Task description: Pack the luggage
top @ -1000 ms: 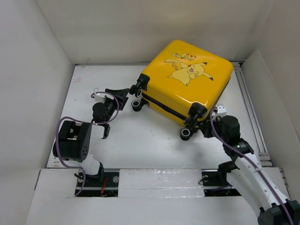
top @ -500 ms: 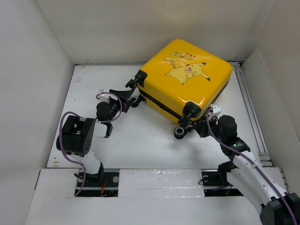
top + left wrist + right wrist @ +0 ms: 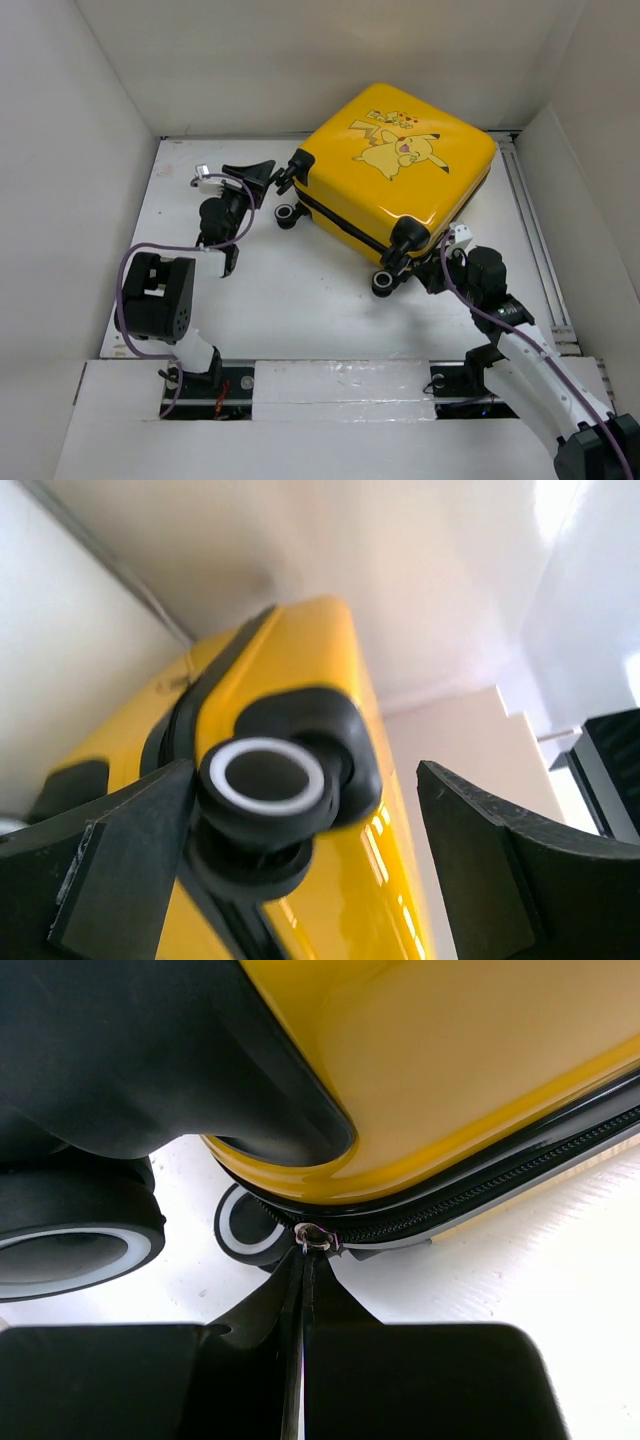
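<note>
The luggage is a closed yellow Pikachu suitcase lying at the back of the table, its wheeled end facing the arms. My left gripper is open at the suitcase's left corner. In the left wrist view its jaws stand wide on either side of a black-and-white caster wheel, and the left finger is close to the wheel. My right gripper is under the near right corner, shut on the metal zipper pull of the black zipper. The lining is hidden.
White walls enclose the table on the left, back and right. A metal rail runs along the right side. Caster wheels stick out from the suitcase's near edge. Another wheel sits just left of my right gripper.
The suitcase has shifted a little back and left with my right gripper holding on. My left gripper reached toward the left caster, then drew back toward the rear left.
</note>
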Motion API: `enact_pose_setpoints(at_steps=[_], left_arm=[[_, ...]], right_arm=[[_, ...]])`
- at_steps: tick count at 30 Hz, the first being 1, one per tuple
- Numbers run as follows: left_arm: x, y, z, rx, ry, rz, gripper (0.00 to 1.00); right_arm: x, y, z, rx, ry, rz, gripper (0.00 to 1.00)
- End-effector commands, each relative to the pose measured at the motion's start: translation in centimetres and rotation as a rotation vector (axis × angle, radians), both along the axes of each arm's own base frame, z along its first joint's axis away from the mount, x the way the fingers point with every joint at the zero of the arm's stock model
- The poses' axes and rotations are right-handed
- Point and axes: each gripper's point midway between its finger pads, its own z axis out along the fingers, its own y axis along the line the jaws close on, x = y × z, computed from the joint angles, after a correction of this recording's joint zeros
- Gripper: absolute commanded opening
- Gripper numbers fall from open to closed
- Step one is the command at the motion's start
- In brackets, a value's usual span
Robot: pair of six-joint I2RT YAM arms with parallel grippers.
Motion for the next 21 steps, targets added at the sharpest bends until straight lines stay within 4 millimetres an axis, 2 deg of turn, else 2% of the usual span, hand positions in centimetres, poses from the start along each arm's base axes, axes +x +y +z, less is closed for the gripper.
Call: enact_pose_setpoints(at_steps=[1, 3, 9, 11, 13, 15, 18, 21], left_arm=[[0.4, -0.7, 6.1, -0.012, -0.174, -0.013, 0.84], [1.2, -0.9, 4.8, -0.014, -0.135, -0.015, 0.83], [2.8, -1.8, 4.3, -0.040, -0.106, -0.055, 0.80], [2.8, -2.4, 3.8, -0.037, -0.096, -0.073, 0.79], [3.1, -2.3, 2.6, -0.014, -0.056, -0.060, 0.79], [3.0, -2.0, 2.4, 0.008, -0.057, -0.041, 0.79], [3.0, -1.8, 1.8, 0.030, -0.052, -0.029, 0.72], [3.1, -1.8, 1.0, 0.034, -0.031, -0.029, 0.69]], right_arm=[[1.0, 1.8, 5.5, 0.080, -0.202, 0.078, 0.00], [0.9, 1.9, 5.7, 0.085, -0.210, 0.087, 0.00], [0.7, 2.0, 5.7, 0.088, -0.209, 0.096, 0.00], [0.6, 2.3, 5.7, 0.089, -0.208, 0.105, 0.00], [0.6, 2.3, 5.7, 0.089, -0.208, 0.105, 0.00], [0.7, 2.3, 5.7, 0.089, -0.208, 0.105, 0.00], [0.9, 2.4, 5.4, 0.086, -0.198, 0.105, 0.00], [0.9, 2.4, 5.4, 0.086, -0.198, 0.105, 0.00]])
